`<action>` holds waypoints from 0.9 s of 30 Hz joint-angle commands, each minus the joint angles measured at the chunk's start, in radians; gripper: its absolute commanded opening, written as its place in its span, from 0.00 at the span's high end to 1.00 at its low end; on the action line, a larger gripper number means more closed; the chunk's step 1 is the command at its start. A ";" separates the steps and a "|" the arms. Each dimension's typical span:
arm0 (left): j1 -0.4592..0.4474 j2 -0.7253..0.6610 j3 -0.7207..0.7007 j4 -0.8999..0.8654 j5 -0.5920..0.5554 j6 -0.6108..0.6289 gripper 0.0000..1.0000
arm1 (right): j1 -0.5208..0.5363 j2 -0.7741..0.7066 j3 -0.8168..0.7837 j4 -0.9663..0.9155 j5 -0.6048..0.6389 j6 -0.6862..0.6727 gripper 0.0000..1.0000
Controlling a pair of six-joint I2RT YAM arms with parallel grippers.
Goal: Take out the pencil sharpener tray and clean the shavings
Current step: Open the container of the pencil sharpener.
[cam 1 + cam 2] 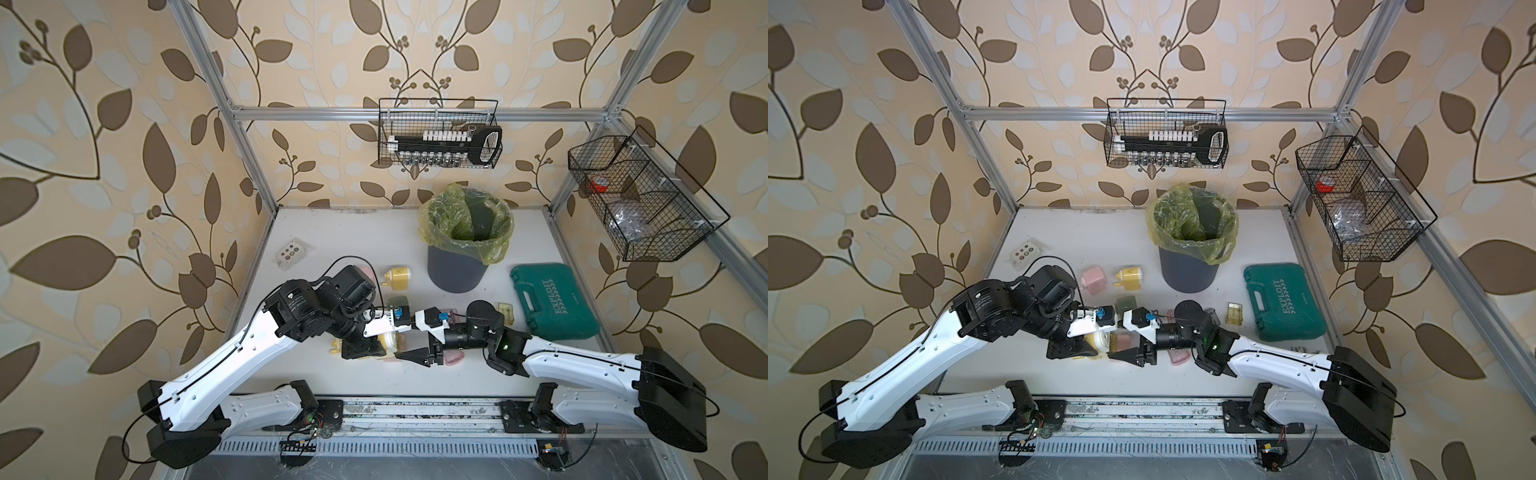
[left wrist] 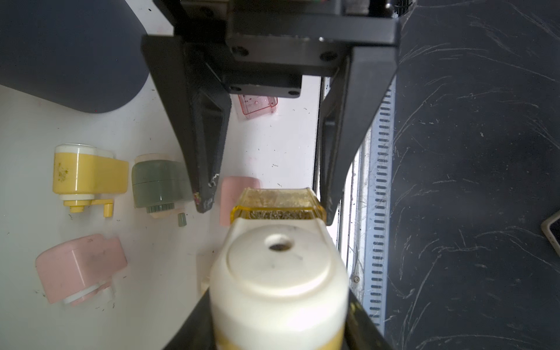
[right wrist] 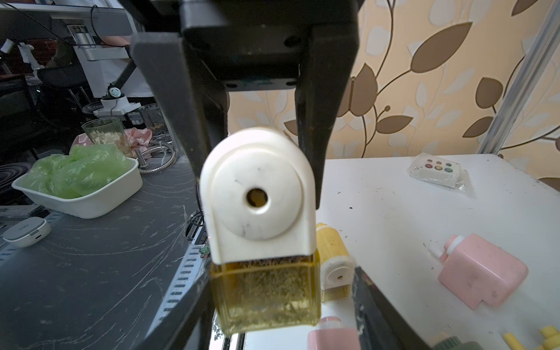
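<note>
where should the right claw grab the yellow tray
Probably pinch the yellow tray across its flat side walls, coming end-on at its exposed face; the left claw clamps the sharpener behind, so only that end is free.

The sharpener [image 3: 257,233] is smooth cream plastic, lightly scuffed. Its tray [image 3: 266,300] is clear, glossy amber plastic. The fingers [image 2: 206,145] look matt black and grainy. The bench [image 3: 409,212] is matt white, and the bin [image 1: 455,270] is dull grey plastic under a shiny, crinkled bag [image 1: 432,224].
</note>
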 commanded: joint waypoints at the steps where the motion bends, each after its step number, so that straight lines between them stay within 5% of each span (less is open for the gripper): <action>1: -0.011 -0.022 0.001 0.020 0.014 -0.018 1.00 | 0.006 0.007 0.031 0.012 -0.017 0.009 0.35; 7: -0.016 -0.025 -0.009 0.023 0.013 -0.022 1.00 | 0.006 0.006 0.042 0.001 -0.018 0.016 0.35; 18: -0.017 -0.027 -0.006 0.030 0.007 -0.017 1.00 | 0.008 0.018 0.045 -0.003 -0.035 0.030 0.54; 27: -0.017 -0.031 -0.036 0.036 0.001 -0.027 1.00 | 0.008 -0.004 0.046 -0.032 -0.007 0.032 1.00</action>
